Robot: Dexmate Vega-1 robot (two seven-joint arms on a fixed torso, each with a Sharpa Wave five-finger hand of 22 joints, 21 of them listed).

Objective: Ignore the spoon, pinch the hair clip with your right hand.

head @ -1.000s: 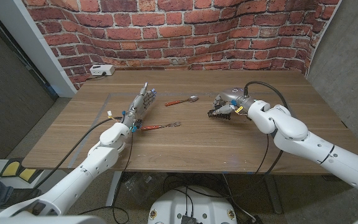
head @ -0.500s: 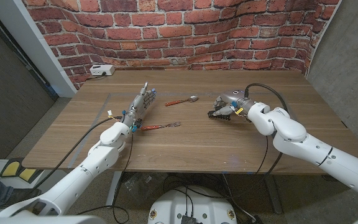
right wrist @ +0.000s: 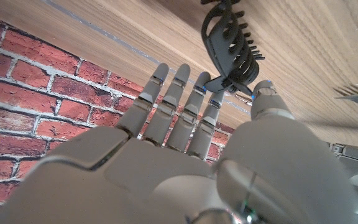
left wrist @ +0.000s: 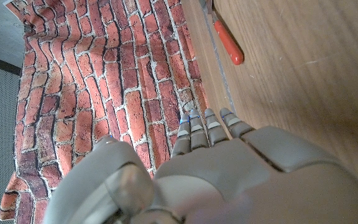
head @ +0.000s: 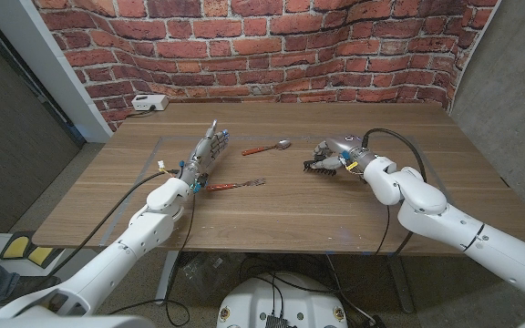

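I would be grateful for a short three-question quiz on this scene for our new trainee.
1. True or false: the spoon lies on the table between the left hand and the right hand, and neither hand touches it.
2. What does the right hand pinch? A) the spoon B) the black hair clip C) a pen
3. Fill in: the spoon and the fork both have ____ handles.
Key: 1 true; 2 B; 3 red.
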